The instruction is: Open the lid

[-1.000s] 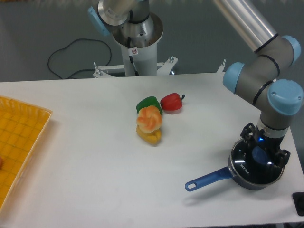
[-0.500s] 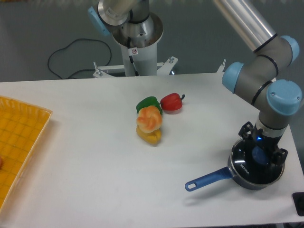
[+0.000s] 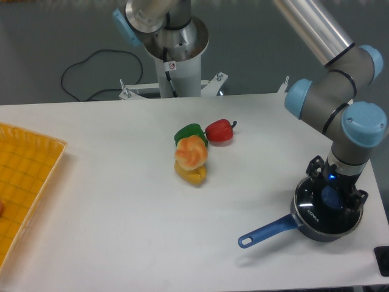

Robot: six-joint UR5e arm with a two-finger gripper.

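**Directly above the lid: the gripper at the knob**

Right now the gripper stands straight over the lid, which sits flat on the saucepan near the right front corner of the table. The blue knob at the lid's centre lies between the two dark fingers, one on each side of it. Whether the fingers already press on the knob I cannot tell, because the wrist covers part of them.

The lid is round, so it has no long axis of its own (only the small white lettering, at its left front edge, gives it a direction). It faces upward, level with the pan rim. The saucepan's blue handle points to the front left, away from the arm.
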